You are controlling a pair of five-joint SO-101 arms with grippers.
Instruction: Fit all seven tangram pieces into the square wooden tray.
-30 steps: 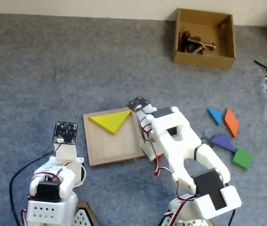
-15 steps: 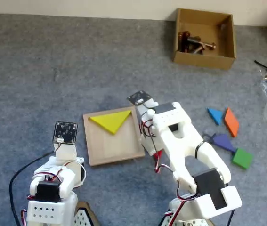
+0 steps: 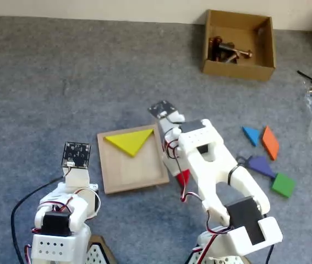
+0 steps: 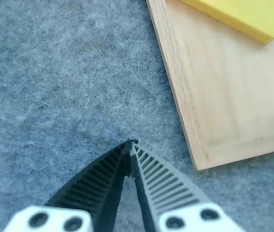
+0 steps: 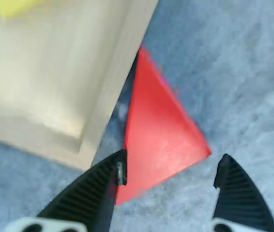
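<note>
Cardboard box point(image 3: 238, 44) is seen at the far edge. Blue point(image 3: 250, 134), orange point(image 3: 271, 142), purple point(image 3: 260, 164) and green point(image 3: 283, 185) pieces are scattered right of the right arm. The tray point(image 3: 133, 170) has its right rim partly covered by that arm. Yellow triangle point(image 3: 129, 141) is seated in the tray. Red triangle point(image 5: 158, 137) is laid flat on the carpet, just outside the tray wall, between the spread tips of the right gripper point(image 5: 173, 162), ungripped. Left gripper point(image 4: 131, 145) is pressed together over carpet beside the tray corner.

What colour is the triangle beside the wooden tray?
The triangle is red; the right wrist view shows it best.
</note>
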